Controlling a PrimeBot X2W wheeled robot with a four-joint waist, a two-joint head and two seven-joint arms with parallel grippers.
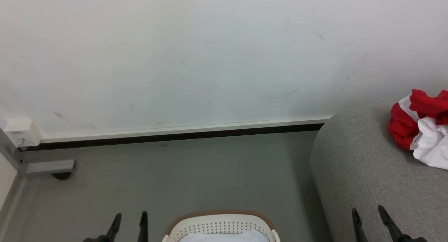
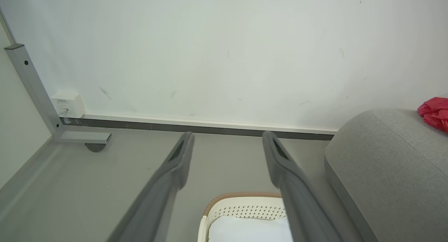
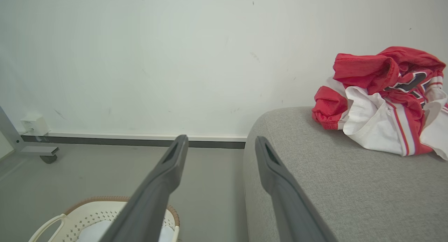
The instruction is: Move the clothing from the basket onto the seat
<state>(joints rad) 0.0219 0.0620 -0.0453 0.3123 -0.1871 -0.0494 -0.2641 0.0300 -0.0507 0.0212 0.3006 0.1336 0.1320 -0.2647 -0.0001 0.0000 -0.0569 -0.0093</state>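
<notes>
Clothing point(image 3: 381, 104) is already on the seat point(image 3: 332, 193), bunched up in a red-and-white pile on top, back toward the wall point(image 1: 210, 53). Basket point(image 1: 220, 225) sits on the floor point(image 1: 210, 172) just off the seat's rounded end, with a pale bluish-white cloth point(image 1: 224, 237) lying in it. Left gripper point(image 1: 131, 216) hangs on the far side of the basket from the seat, fingers spread, nothing in them. Right gripper point(image 1: 367, 210) hovers over the seat's near part, well short of the clothing, also spread wide and empty.
</notes>
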